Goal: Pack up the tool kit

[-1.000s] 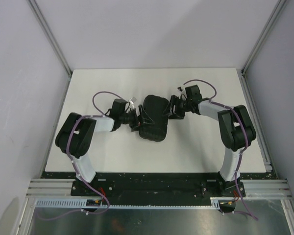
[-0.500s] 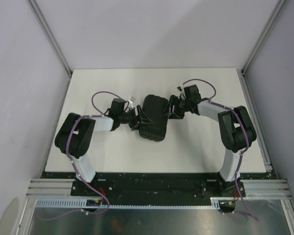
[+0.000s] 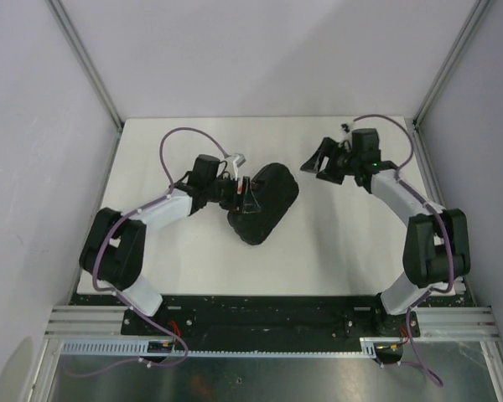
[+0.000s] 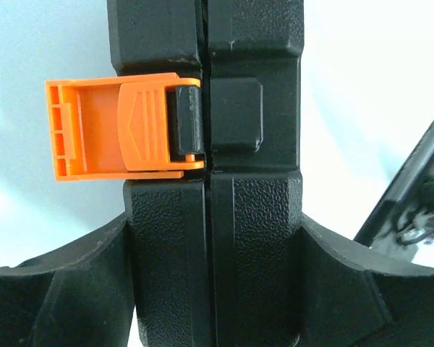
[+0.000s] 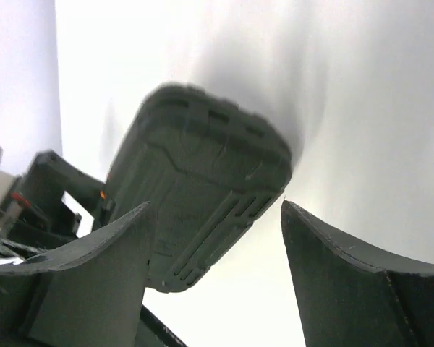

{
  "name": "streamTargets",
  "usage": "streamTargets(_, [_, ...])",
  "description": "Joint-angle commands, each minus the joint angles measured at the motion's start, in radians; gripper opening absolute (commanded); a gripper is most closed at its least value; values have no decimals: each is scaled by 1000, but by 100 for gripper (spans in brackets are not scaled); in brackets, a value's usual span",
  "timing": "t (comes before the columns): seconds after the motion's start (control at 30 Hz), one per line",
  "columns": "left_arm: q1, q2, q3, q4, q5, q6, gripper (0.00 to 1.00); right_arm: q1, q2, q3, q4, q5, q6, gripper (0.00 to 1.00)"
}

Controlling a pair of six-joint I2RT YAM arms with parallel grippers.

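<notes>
**Closed case in the left fingers, right fingers spread and apart from it**

The black case (image 3: 267,201) is near the middle of the white bench (image 3: 335,243), a little to the left of centre. From the top view its broad face looks upward and it lies diagonally. Its two halves are together, with only a thin seam between them. I cannot tell if it rests on the bench or is lifted a little.

The left fingers (image 4: 65,303) are clenched on the case. In the left wrist view one finger presses on each side of the case's edge, and the seam runs straight up between them. Above the fingers sits the orange latch (image 4: 108,130). It is turned to the left, it does not cross the seam, and its free end reaches past the side of the case.

The right fingers (image 5: 340,282) are released and wide apart, with nothing between them. In the top view they are to the right of the case, well apart from it and turned toward it. The right wrist view is somewhat blurred.
</notes>
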Motion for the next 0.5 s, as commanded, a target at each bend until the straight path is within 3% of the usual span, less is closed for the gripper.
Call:
streamTargets(0.0, [-70, -135, 66, -151, -67, 332, 0, -71, -88, 16, 50, -61, -18, 73])
streamTargets(0.1, [-164, -163, 49, -193, -194, 483, 0, -99, -95, 31, 61, -142, -36, 71])
streamTargets(0.33, [-284, -147, -12, -199, -365, 684, 0, -95, -77, 41, 35, -228, -55, 64])
streamTargets(0.47, [-319, -148, -48, -182, -369, 745, 0, -70, -63, 41, -4, -257, -77, 56])
